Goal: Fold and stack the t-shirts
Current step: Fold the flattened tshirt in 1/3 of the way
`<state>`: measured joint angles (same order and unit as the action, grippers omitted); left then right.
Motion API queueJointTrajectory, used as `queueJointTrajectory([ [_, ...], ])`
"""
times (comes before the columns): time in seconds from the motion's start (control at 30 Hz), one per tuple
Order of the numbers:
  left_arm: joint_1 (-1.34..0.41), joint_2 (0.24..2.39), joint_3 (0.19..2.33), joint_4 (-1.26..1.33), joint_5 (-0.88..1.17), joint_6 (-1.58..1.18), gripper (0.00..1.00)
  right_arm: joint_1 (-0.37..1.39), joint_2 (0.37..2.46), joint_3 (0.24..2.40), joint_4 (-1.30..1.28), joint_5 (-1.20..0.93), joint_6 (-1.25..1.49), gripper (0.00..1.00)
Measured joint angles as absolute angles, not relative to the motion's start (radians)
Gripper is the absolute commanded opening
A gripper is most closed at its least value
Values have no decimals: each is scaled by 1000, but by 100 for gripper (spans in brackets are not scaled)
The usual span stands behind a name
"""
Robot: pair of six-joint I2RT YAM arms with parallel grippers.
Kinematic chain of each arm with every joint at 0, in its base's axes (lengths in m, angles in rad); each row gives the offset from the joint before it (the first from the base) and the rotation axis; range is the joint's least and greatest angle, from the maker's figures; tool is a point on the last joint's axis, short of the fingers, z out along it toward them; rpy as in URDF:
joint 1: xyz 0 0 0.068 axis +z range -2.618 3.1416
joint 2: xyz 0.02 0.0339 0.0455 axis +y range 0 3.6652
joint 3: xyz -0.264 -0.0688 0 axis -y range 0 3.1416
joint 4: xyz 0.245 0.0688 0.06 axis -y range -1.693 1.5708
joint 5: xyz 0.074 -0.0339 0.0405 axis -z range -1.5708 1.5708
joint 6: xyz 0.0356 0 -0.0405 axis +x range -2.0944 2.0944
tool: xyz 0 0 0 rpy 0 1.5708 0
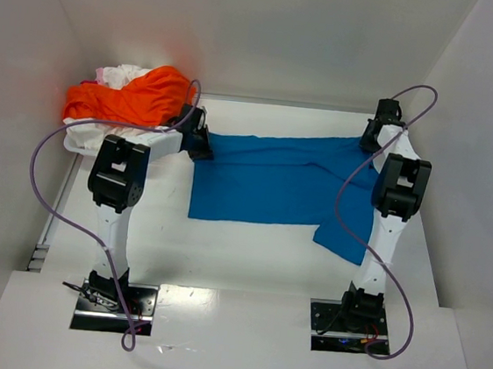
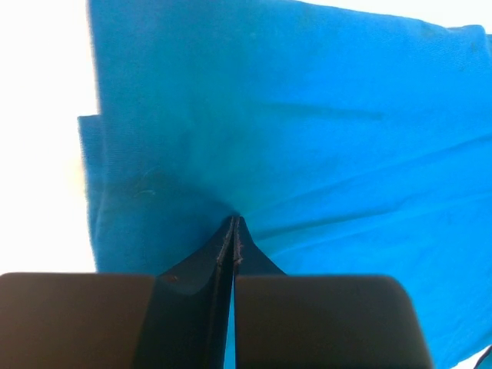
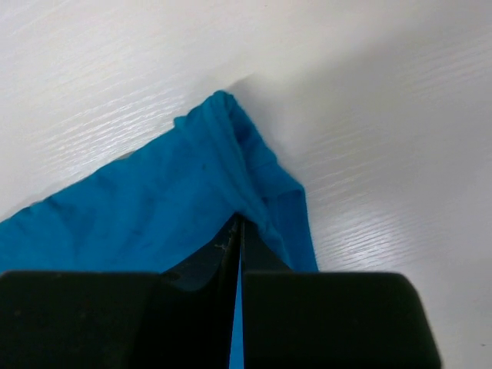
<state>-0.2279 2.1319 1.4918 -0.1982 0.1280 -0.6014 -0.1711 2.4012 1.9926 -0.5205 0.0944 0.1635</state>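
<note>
Left pincer point(image 1: 202, 147) and right pincer point(image 1: 367, 143) each clamp the far edge of the blue shirt point(image 1: 268, 187), stretched nine-to-three between them.

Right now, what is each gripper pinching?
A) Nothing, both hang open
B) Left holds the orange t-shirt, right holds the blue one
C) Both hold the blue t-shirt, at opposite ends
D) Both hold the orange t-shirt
C: the wrist views show the left gripper and the right gripper each shut on a fold of the blue t-shirt, which spans between them. The orange t-shirt lies bunched at the far left, in neither gripper.
</note>
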Motion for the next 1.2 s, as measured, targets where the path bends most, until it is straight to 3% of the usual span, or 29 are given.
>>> queueJointTrajectory([
  [0.13,-218,2130,1489,-210,128,-598,6,-182,2412,2011,-526,91,167,7],
  [0.33,-214,2127,1489,-211,134,-570,18,-191,2403,2008,-528,54,169,18],
  [0.5,-212,2101,1490,-223,168,-506,58,-190,2260,1886,-523,-15,180,35],
  [0.63,-212,2051,1497,-212,223,-463,69,-179,2076,1763,-496,-87,180,51],
  [0.9,-212,2031,1571,-178,303,-416,74,-68,1941,1534,-406,-169,142,65],
  [1.2,-212,2006,1555,-182,344,-388,79,49,2082,1561,-423,-81,96,62],
])
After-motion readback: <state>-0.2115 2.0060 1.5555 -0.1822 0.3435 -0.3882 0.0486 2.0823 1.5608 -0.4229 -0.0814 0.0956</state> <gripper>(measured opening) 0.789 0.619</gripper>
